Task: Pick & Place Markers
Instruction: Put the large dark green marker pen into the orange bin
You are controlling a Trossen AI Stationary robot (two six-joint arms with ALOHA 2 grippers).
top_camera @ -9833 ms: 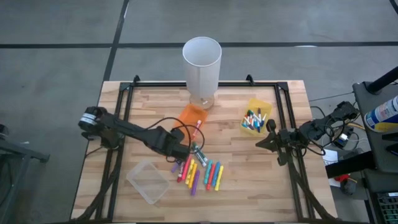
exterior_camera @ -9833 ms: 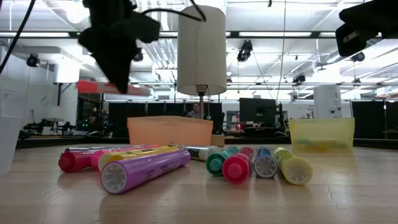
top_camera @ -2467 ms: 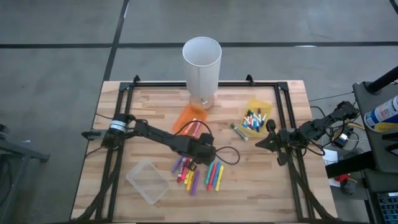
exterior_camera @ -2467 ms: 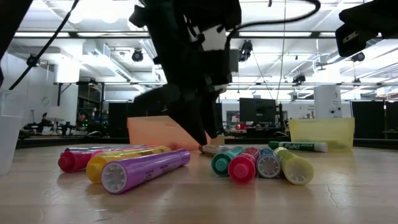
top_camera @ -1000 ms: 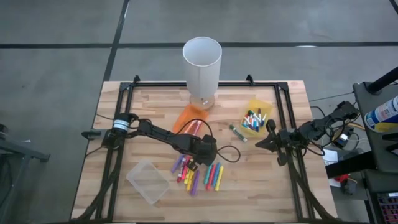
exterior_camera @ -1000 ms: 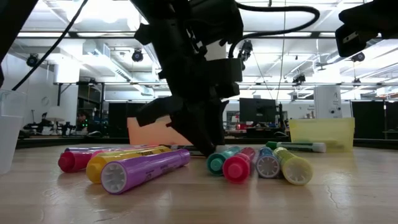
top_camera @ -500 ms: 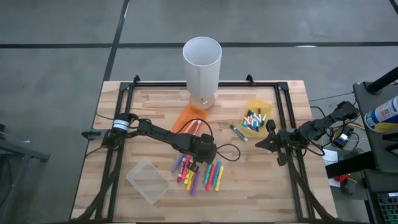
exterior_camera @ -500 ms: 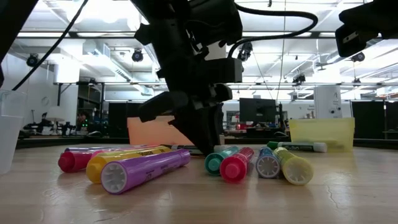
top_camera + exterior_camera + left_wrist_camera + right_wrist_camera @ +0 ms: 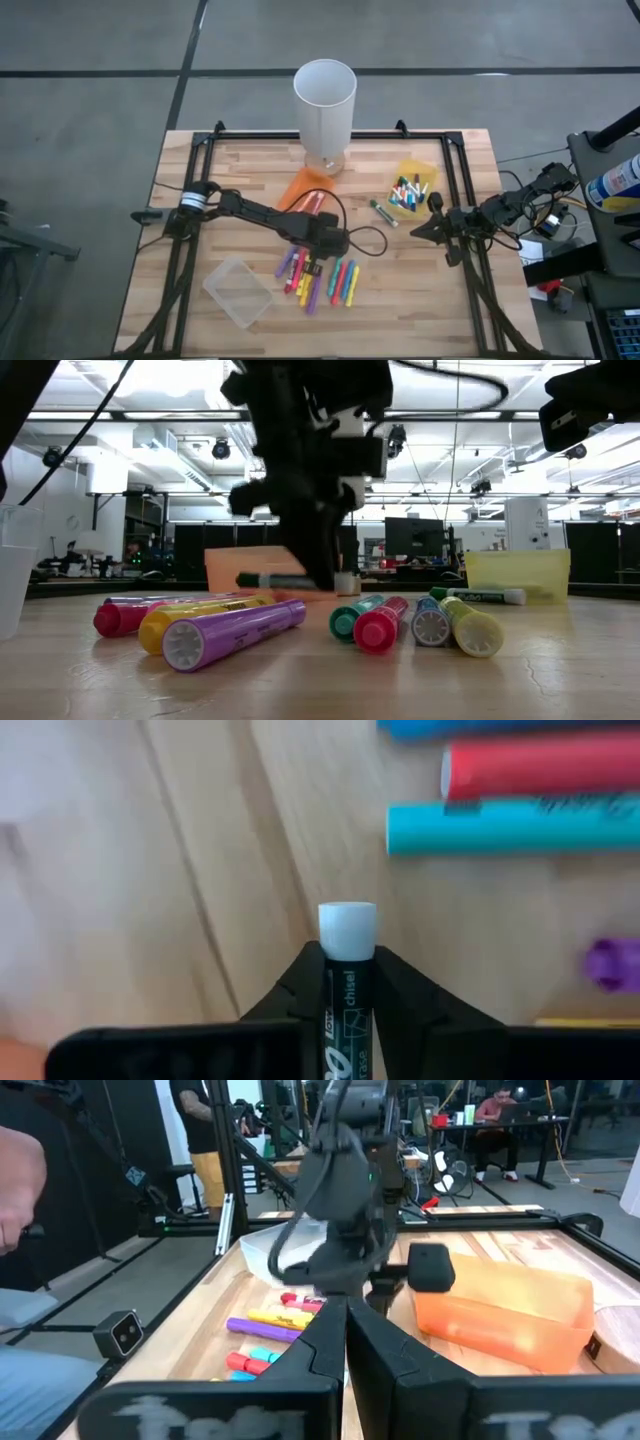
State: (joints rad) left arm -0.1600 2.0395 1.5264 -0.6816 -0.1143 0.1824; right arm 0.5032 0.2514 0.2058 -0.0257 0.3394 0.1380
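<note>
My left gripper (image 9: 318, 252) hangs over the far edge of the loose markers (image 9: 325, 282) on the table's middle, shut on a dark marker with a white end (image 9: 275, 580). The other markers lie side by side on the wood: purple (image 9: 235, 632), yellow, pink, teal, red (image 9: 380, 628). One green marker (image 9: 381, 212) lies alone beside the yellow bin (image 9: 412, 190), which holds several more. My right gripper (image 9: 432, 228) waits shut at the table's right edge. My left gripper pinches the dark marker's barrel (image 9: 347, 1005) between its two fingers, nearer the white end (image 9: 347, 928), which sticks out past them. The fingers come from above, pointing steeply down, and lie across the marker. It hangs level, clear of the table and of the other markers.
An orange bin (image 9: 305, 190) lies just beyond the left gripper, a tall white cylinder (image 9: 325, 95) stands at the far edge, and a clear bin (image 9: 238, 292) sits at the near left. A black frame (image 9: 200, 160) runs round the table. People show in the room behind.
My left gripper, open and low among the markers a second ago, has shut on the dark marker, rolled its wrist and risen. The marker is now lifted clear of the table and level. The other markers have stayed about where they were.
</note>
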